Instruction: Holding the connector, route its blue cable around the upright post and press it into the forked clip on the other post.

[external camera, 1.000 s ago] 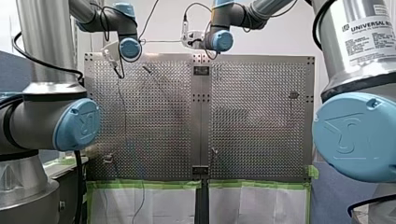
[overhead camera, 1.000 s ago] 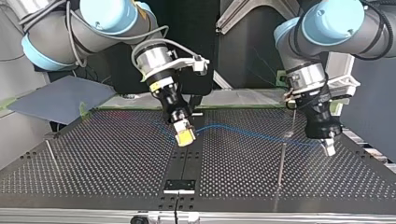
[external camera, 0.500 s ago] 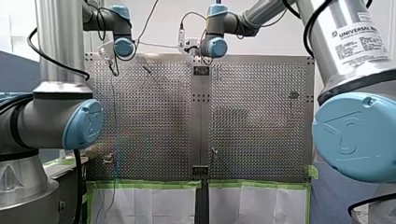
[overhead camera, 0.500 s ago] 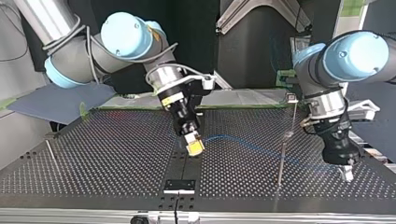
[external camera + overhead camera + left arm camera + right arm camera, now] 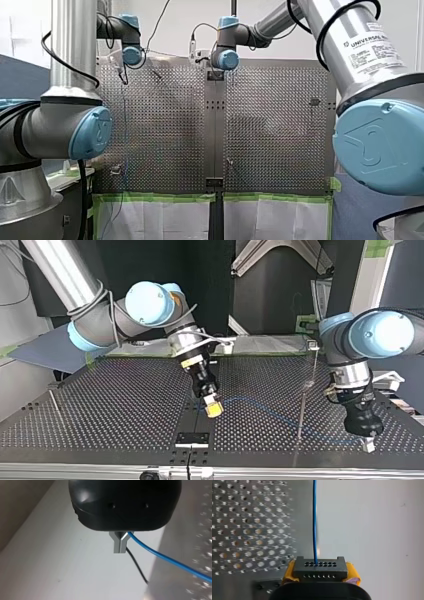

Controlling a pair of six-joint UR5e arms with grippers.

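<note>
1. My right tool (image 5: 320, 573) is clamped on the connector (image 5: 320, 567). This black block with rows of small holes sits between the yellow pads (image 5: 290, 570), one on each side.
2. The blue cable (image 5: 314, 517) leaves the connector's holed face and runs straight on ahead of the tool.
3. In the top view the right tool (image 5: 213, 410) hangs tilted just above the perforated counter (image 5: 125, 410), near its middle seam.
4. From there the blue cable (image 5: 260, 407) makes a small arc. It then runs low over the counter toward the view's right, to my left tool (image 5: 368, 443), which points down close to the counter's near right corner.
5. A thin upright post (image 5: 301, 412) stands between the two tools. The cable crosses it near its foot in this view; I cannot tell whether they touch.
6. In the left wrist view the left tool (image 5: 119, 551) is narrow, its metal fingers (image 5: 116, 545) pressed together at the tips. The blue cable (image 5: 170, 560) comes out of the fork where they join and trails off over the counter.
7. A thin black wire (image 5: 137, 566) runs out from behind those fingers.
8. On the post's top end, seen over the counter's far edge, a small fitting (image 5: 312, 345) sits too small to tell its shape.
</note>
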